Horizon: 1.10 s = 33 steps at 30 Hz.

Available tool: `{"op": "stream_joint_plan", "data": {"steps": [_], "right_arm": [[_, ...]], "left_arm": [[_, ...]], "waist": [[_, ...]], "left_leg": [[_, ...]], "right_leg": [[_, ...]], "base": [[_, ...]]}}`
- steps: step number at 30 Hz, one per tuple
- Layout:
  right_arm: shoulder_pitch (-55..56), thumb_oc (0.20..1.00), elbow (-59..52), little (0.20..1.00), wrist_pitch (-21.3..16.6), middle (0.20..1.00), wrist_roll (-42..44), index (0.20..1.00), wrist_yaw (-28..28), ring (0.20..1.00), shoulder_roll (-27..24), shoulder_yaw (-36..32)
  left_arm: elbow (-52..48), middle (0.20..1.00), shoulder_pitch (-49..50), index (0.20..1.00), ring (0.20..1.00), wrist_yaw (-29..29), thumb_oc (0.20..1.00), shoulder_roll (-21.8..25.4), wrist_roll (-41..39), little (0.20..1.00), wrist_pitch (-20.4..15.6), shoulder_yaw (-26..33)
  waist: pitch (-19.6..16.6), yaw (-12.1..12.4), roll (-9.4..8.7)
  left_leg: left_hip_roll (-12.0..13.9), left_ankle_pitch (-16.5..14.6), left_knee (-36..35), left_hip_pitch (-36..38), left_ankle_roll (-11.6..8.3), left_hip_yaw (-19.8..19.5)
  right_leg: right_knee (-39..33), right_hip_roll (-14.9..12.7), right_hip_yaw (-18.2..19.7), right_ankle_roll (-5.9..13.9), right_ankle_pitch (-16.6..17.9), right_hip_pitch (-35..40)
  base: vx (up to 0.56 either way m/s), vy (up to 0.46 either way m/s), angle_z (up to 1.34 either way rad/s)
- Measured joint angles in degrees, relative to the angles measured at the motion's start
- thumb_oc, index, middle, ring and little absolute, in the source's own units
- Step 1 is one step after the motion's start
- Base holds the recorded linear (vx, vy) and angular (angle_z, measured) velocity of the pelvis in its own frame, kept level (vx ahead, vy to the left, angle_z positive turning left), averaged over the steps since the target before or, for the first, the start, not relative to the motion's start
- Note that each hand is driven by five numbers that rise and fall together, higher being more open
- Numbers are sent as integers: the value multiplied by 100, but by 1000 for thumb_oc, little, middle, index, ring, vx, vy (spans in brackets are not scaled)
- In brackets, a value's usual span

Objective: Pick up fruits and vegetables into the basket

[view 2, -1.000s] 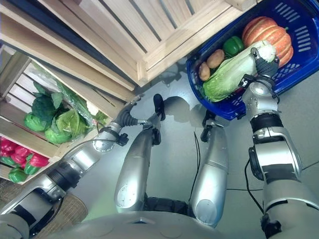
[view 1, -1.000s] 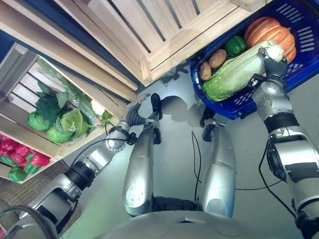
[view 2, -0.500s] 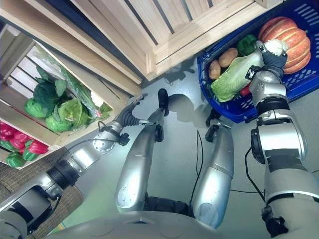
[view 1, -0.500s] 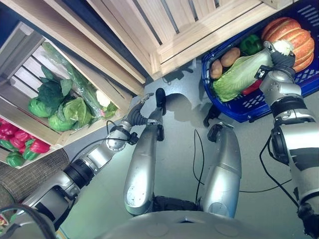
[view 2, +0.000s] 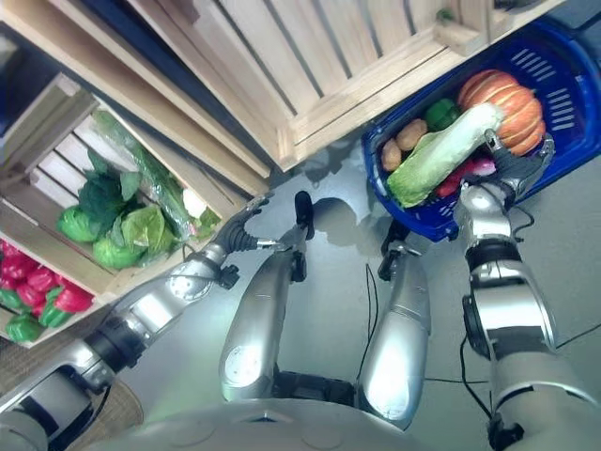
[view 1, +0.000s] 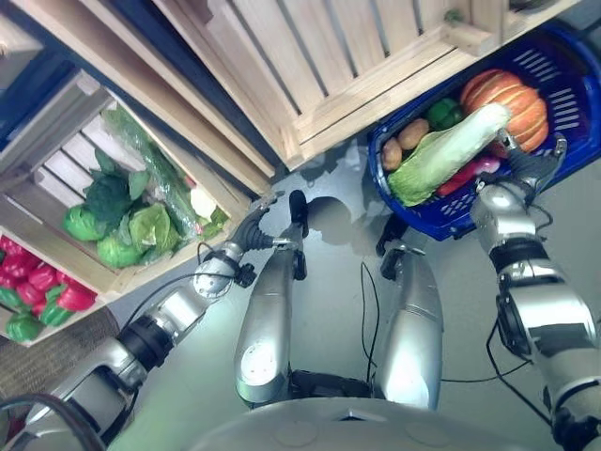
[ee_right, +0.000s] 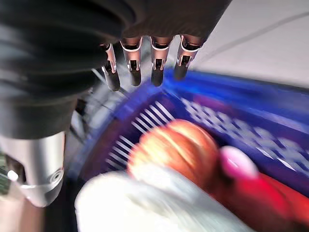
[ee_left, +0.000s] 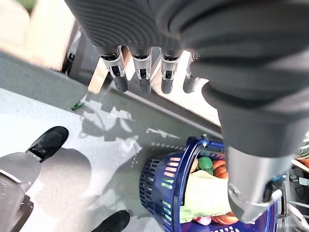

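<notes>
Cabbage delivered, more produce waiting

The long cabbage [view 1: 441, 155] lies in the blue basket [view 1: 582, 113] with pumpkin [view 1: 512, 99], potatoes and pepper. The right hand [view 2: 516, 169] hovers beside it, fingers relaxed and empty. The left hand [view 2: 239, 225] is likewise empty; greens [view 1: 131, 225] remain in the left crate.

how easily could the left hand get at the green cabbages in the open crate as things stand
Probably easily: the left hand is open and holds nothing, just in front of the crate, whose open side faces it. The green cabbages lie uncovered near that opening.

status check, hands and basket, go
Right hand open over blue basket, cabbage released inside by pumpkin. Left hand open, idle near crate.
</notes>
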Motion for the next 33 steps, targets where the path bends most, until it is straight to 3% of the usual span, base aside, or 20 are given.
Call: {"op": "stream_joint_plan", "data": {"steps": [8, 12, 16, 20, 24, 29, 33], "right_arm": [[1949, 1000, -2328, 1000, -504, 1000, -1469, 1000, -143, 1000, -5, 21], [2538, 1000, -2872, 1000, -606, 1000, -2084, 1000, 237, 1000, 1, 43], [3008, 1000, -3025, 1000, -692, 1000, -2187, 1000, 1145, 1000, 203, 71], [3500, 1000, -2969, 1000, -714, 1000, -2039, 1000, 2353, 1000, 412, 347], [3659, 1000, -2633, 1000, -393, 1000, -1792, 1000, 3532, 1000, 541, 801], [3857, 1000, -1682, 1000, 249, 1000, -1292, 1000, 4437, 1000, 1121, 1148], [3877, 1000, -918, 1000, 689, 1000, -1057, 1000, 4883, 1000, 1484, 1260]], "left_arm": [[409, 1000, 630, 1000, 1000, -224, 1000, -272, 143, 1000, -236, 752], [466, 1000, 1061, 1000, 1000, -529, 1000, -362, 152, 1000, -283, 1110], [1014, 1000, 1363, 1000, 1000, -1019, 1000, -533, 92, 1000, -322, 1346], [1679, 1000, 1751, 1000, 1000, -1349, 1000, -999, 88, 1000, -367, 1504], [2171, 1000, 1867, 1000, 1000, -1606, 1000, -1192, 94, 1000, -358, 1632], [2959, 1000, 1882, 1000, 1000, -1951, 1000, -1472, 59, 1000, -351, 1899], [3490, 1000, 1844, 1000, 1000, -2234, 1000, -1686, -103, 1000, -335, 1995]], "waist": [[22, -344, -71], [-126, -406, -315], [-610, -441, -651], [-1364, -443, -741], [-1801, -401, -819], [-2245, -319, -889], [-2364, -310, -871]], "left_leg": [[180, -69, -416, 1292, -58, 35], [294, -180, -581, 1926, -96, 117], [341, -191, -803, 2260, -136, 153], [301, -210, -1077, 2691, -153, 205], [267, -224, -1257, 2995, -150, 186], [263, -197, -1495, 3252, -178, 150], [225, -196, -1529, 3329, -175, 116]], "right_leg": [[-802, 306, -132, 75, 155, 1481], [-1212, 452, -121, 116, 177, 2169], [-1506, 541, -139, 94, 233, 2529], [-1937, 563, -170, 208, 308, 3031], [-2291, 592, -211, 274, 374, 3444], [-2685, 646, -341, 311, 446, 3818], [-2903, 641, -443, 338, 518, 4021]], "base": [[57, 20, -4], [130, 20, -11], [115, 60, -4], [118, 54, 0], [38, 37, 7], [-10, 53, 8], [-10, 54, 9]]}}
